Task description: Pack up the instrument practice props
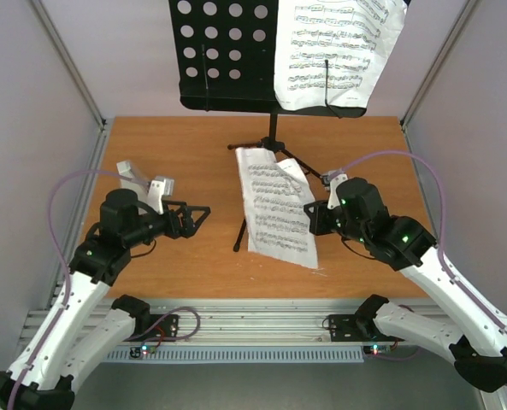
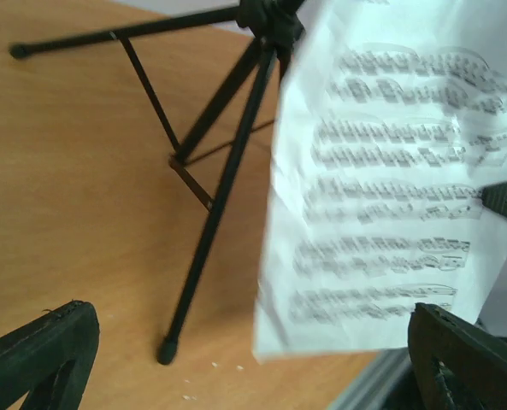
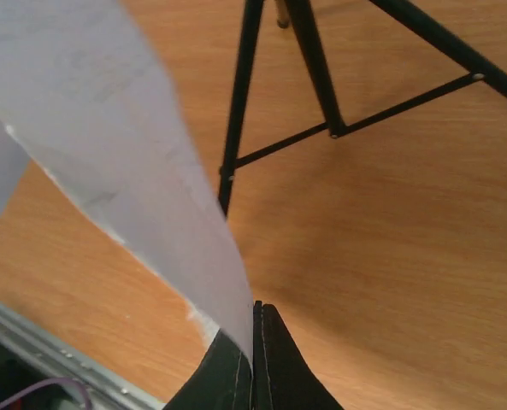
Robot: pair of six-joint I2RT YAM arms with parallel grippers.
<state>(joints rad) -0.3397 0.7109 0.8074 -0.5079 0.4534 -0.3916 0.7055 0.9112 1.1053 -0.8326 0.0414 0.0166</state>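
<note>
The right gripper [image 3: 255, 348] has its fingers pressed together on the edge of a loose sheet-music page [image 1: 279, 207]. It holds the page up in the middle of the table [image 1: 193, 158], just near of the music stand [image 1: 227, 55]. The stand is at the far centre, and its tripod legs [image 2: 223, 179] are planted on the wood. A second page [image 1: 334, 51] rests on the right half of the perforated desk. The left gripper [image 1: 197, 216] hangs spread wide and empty to the left of the held page, not touching it. The pale grey metronome [image 1: 146, 184] sits on the left, just beyond that arm.
</note>
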